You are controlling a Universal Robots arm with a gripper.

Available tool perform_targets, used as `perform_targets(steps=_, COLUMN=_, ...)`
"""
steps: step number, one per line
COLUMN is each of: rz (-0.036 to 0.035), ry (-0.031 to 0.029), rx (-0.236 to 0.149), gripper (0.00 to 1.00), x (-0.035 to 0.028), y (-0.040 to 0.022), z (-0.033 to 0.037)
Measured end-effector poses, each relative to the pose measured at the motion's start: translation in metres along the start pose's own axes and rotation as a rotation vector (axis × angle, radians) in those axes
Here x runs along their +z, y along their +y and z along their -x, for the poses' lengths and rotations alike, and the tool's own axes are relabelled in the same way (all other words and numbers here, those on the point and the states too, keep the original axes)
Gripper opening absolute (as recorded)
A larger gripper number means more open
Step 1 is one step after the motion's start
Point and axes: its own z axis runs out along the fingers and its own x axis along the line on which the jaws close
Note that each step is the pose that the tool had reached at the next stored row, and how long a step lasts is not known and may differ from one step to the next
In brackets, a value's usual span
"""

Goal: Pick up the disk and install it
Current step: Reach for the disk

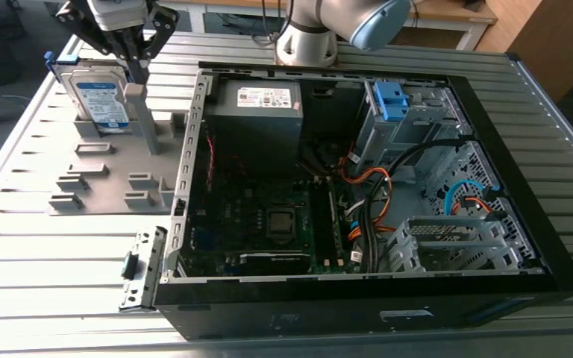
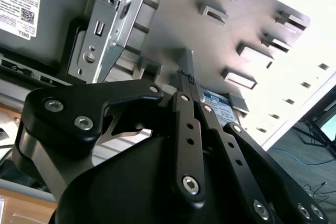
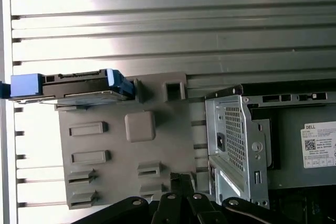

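- While your gripper (image 1: 137, 68) hangs over the far corner of the grey holder (image 1: 98, 179), its jaws look pressed together and grip nothing.
- The disk (image 1: 102, 101) stands on edge in a slot at that corner, on the exterior view's left, just beside a tall grey post (image 1: 145, 123).
- Lower it closed and you would likely hit the post or the disk's top edge, not straddle it.
- A skewed grip could tip the disk in its slot or scrape it against the post.
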Motion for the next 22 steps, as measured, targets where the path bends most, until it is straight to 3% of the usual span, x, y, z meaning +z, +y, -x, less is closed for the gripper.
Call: perform_targets(steps=22, rz=0.0, ry=0.0, rx=0.0, gripper=0.11, x=0.0059, y=0.0024, z=-0.0261)
